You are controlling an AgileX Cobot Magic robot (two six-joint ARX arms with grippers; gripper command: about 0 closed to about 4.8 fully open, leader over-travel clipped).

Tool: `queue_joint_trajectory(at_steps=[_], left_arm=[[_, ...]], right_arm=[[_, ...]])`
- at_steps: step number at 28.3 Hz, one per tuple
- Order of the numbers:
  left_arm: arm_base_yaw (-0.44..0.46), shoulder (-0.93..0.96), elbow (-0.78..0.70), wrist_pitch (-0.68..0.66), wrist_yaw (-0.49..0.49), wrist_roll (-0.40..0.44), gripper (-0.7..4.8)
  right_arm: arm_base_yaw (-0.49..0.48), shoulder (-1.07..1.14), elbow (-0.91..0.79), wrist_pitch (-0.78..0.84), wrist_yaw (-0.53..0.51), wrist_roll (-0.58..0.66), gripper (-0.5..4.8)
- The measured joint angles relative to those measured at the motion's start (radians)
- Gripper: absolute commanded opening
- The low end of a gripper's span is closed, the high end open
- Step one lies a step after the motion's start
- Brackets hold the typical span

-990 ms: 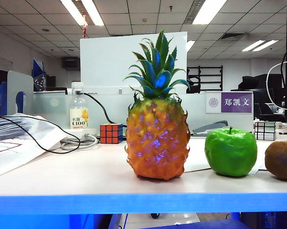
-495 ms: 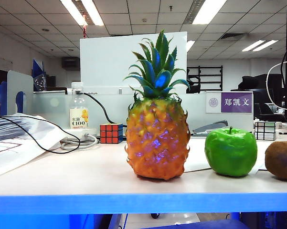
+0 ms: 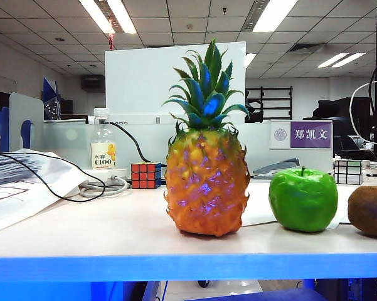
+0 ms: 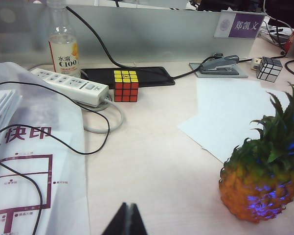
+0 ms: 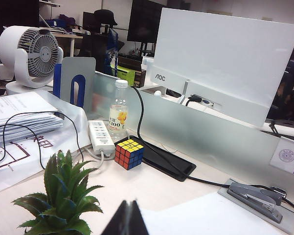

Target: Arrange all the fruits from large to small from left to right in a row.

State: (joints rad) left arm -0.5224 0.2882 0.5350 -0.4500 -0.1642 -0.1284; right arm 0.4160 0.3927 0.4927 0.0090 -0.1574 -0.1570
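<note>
On the table you are facing a bumpy pineapple (image 3: 206, 183), likely light; left gripper (image 4: 126, 221) and right gripper (image 5: 126, 220) are hovering pinched together, empty; take its waist

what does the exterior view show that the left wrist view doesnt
Only the exterior view shows the green apple and the brown kiwi, standing to the right of the pineapple in a row along the table's front edge; neither gripper appears there.

Only the left wrist view shows the left gripper, its fingers closed together and empty above bare table.

Both show the pineapple, the coloured Rubik's cube, the yellow-label bottle, the white power strip and the purple name plate.
</note>
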Motion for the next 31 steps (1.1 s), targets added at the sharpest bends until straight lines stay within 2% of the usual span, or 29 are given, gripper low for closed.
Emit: queue_joint_trajectory(at_steps=[5, 7, 10, 12, 14, 18, 21, 25, 31], left_arm=[[0.000, 0.000, 0.000, 0.000, 0.000, 0.004, -0.05], [0.000, -0.001, 0.000, 0.000, -0.010, 0.053, -0.05], [0.009, -0.003, -0.001, 0.001, -0.120, 0.140, -0.05], [0.058, -0.019, -0.012, 0.014, -0.175, 0.150, -0.05], [0.123, -0.032, -0.042, 0.080, -0.187, 0.134, -0.05], [0.236, -0.071, -0.142, 0.260, -0.111, 0.123, -0.05], [0.285, -0.114, -0.220, 0.362, -0.063, 0.107, -0.05], [0.319, -0.162, -0.282, 0.372, -0.062, 0.074, -0.05], [0.367, -0.222, -0.373, 0.380, -0.037, 0.069, -0.05]], right_arm=[[0.000, -0.002, 0.000, 0.000, 0.000, 0.000, -0.01], [0.000, -0.002, 0.000, 0.000, 0.000, 0.000, -0.01], [0.000, -0.002, 0.000, 0.000, 0.000, 0.000, -0.01], [0.000, -0.002, 0.000, 0.000, 0.000, 0.000, -0.01], [0.000, -0.002, 0.000, 0.000, 0.000, 0.000, -0.01], [0.000, -0.002, 0.000, 0.000, 0.000, 0.000, -0.01], [0.000, -0.002, 0.000, 0.000, 0.000, 0.000, -0.01], [0.000, -0.002, 0.000, 0.000, 0.000, 0.000, -0.01], [0.000, -0.002, 0.000, 0.000, 0.000, 0.000, -0.01]])
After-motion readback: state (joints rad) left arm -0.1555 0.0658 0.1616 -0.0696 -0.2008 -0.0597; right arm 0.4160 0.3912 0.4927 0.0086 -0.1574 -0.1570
